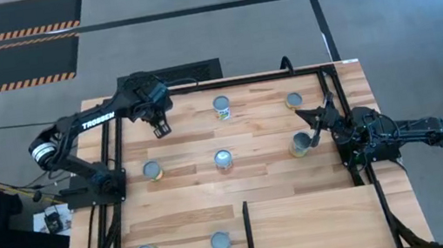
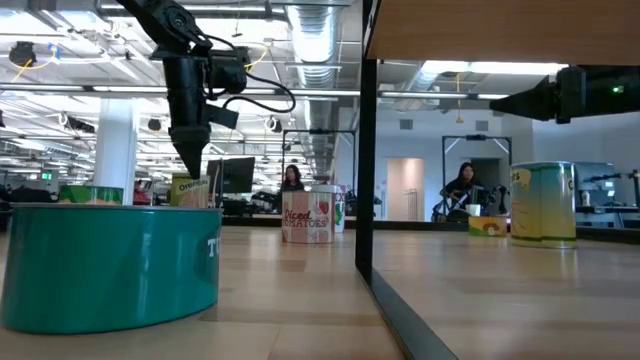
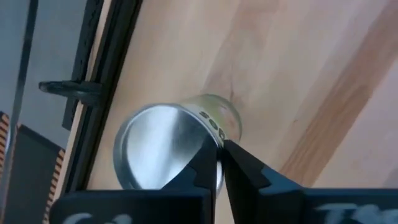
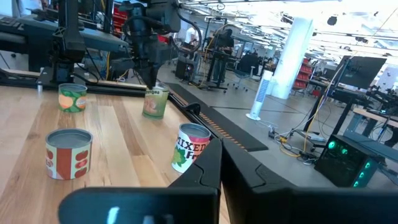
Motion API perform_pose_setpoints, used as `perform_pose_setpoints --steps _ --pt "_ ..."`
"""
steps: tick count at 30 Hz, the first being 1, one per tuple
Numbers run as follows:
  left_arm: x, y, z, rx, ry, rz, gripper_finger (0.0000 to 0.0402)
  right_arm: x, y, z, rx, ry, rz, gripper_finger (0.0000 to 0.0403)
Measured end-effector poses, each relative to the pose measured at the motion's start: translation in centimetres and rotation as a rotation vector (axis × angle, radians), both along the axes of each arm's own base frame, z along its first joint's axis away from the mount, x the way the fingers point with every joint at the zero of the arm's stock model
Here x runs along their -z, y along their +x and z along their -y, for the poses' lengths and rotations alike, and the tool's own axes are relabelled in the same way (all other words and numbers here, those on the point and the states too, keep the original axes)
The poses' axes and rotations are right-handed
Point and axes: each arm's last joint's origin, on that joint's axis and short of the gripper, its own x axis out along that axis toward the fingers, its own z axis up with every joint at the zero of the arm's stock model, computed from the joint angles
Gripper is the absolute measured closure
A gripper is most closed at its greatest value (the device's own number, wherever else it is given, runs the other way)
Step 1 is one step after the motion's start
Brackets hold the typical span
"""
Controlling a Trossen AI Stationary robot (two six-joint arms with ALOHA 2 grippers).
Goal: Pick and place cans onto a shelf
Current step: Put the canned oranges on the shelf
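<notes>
Nearest the low camera, a teal can [image 2: 110, 260] is filling the lower left of the frame, with the shelf [image 2: 500, 30] running across the upper right and its black divider [image 2: 365, 150] dropping down the middle. Seen from above, the shelf [image 1: 316, 228] is lying at the lower right and carrying no cans yet, while seven cans are standing spread over the table [image 1: 188, 195].

The left gripper [image 1: 160, 130] is hovering at the upper left, apart from the can by the left rail [image 1: 152, 169], which is standing just below it in the frame. Its fingers are pressed nearly together and holding nothing; its wrist camera is looking down on another can's silver top [image 3: 168, 146].

The right gripper [image 1: 308, 124] is waiting at the right, its fingers also looking closed and empty, just beside the yellow can at the back right.

Judging by this, the left arm is lining up for a pick. It should be spreading its fingers wide before descending, centring over the round top, going low enough to grip the wall and not the rim, and squeezing squarely so the can is not tipping or sliding on the smooth wood.

Pale striped planks are making up the table, framed by black rails. Beyond it, grey floor and hazard-striped mats [image 1: 1, 34] are showing; people are sitting at desks far off in a bright workshop.
</notes>
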Motion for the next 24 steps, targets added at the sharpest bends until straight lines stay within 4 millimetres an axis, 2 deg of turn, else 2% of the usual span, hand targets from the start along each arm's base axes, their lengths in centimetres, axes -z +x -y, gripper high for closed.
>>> perform_pose_setpoints --steps 5,11,17,24 --pt "-0.9 -0.5 1.0 0.056 -0.055 0.043 0.0401 0.0 0.0 0.0 0.0 0.0 0.0 0.0373" --pt "-2.9 -0.8 3.4 0.14 -0.079 0.138 0.0401 0.0 0.0 0.0 0.0 0.0 0.0 0.0374" --pt "-4.2 0.0 6.5 0.253 -0.051 0.187 0.0401 0.0 0.0 0.0 0.0 0.0 0.0 0.0374" --pt "-4.5 1.0 8.7 0.341 -0.047 0.209 0.0401 0.0 0.0 0.0 0.0 0.0 0.0 0.0374"
